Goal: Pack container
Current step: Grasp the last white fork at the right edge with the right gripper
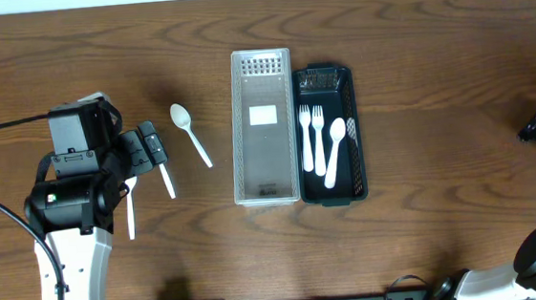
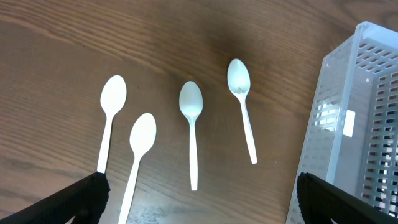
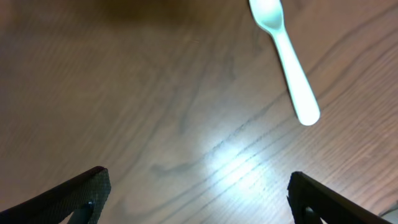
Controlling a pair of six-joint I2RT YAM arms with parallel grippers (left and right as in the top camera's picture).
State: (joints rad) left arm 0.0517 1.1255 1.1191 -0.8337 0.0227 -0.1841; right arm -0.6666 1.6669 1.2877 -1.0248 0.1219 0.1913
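The left fingers (image 2: 79,200) are spread wide apart and hold nothing; in the left wrist view they show only as dark tips at the two lower corners. Four white spoons (image 2: 192,125) lie on the bench (image 2: 56,56) between and ahead of them, bowls pointing away. The two on the left sit close together, and their handles run down to the left tip. The clear basket (image 2: 364,118) rises just beside the right tip. The overhead view shows one spoon in full, near the basket. Of the others only two handles show past the left fingers, so only the wrist camera shows all four. The overhead view alone shows the dark tray (image 1: 350,134) touching the basket's right side, with two forks (image 1: 312,135) and a spoon (image 1: 334,150) lying in it. The right fingers (image 3: 339,202), at the bench's far right edge, are also spread open and empty. Their wrist view shows a white utensil (image 3: 287,59) lying well ahead of them on bare wood, seen in no other view.
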